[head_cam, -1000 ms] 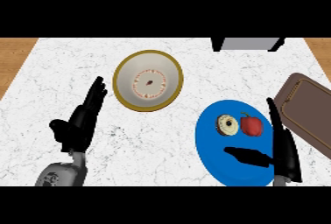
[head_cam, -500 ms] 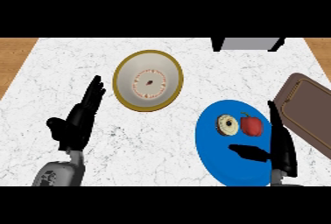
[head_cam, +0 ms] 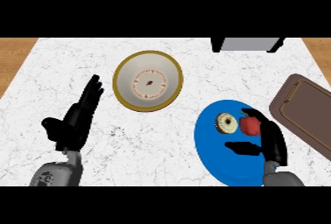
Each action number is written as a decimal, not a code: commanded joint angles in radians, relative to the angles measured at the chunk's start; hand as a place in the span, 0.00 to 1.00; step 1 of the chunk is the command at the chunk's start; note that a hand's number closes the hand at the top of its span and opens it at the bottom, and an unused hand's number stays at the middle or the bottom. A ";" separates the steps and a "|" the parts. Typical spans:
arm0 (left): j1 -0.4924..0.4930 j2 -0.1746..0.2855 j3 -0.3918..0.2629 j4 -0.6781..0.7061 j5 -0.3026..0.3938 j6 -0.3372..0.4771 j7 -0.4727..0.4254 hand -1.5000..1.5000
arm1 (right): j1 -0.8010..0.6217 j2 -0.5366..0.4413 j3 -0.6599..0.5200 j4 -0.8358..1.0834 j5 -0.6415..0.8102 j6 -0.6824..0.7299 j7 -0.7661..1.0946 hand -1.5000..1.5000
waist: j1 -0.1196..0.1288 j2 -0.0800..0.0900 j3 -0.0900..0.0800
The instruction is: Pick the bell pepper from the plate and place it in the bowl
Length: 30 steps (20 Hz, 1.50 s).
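Hiding the bell pepper's [head_cam: 249, 126] right edge, right hand [head_cam: 272, 142] overlies plate [head_cam: 216, 158].

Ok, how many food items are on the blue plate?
2: a red pepper beside the right hand, a doughnut just left of it. The hand may hide more.

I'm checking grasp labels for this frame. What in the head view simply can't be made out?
- Contact between the right hand and the bell pepper: the fingers overlap the pepper's right side, hiding any touch.
- Blue plate: its lower right rim is hidden by the right forearm.
- Brown board: cut off by the right edge.
- Grey object: cut off at the top, so its identity is unclear.
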 commanded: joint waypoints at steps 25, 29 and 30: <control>-0.083 -0.053 -0.038 0.072 -0.030 -0.015 -0.005 0.50 | -0.446 0.122 0.978 -0.130 -0.223 -0.389 0.187 1.00 | 0.087 0.004 0.007; -0.091 -0.041 -0.020 0.092 -0.023 -0.019 0.005 0.50 | -0.682 0.122 0.975 -0.128 -0.159 -0.464 0.390 1.00 | 0.070 -0.001 0.005; -0.062 -0.030 -0.005 0.105 -0.016 -0.027 -0.038 0.50 | -0.710 0.122 1.005 -0.141 -0.139 -0.486 0.457 1.00 | 0.071 -0.003 0.003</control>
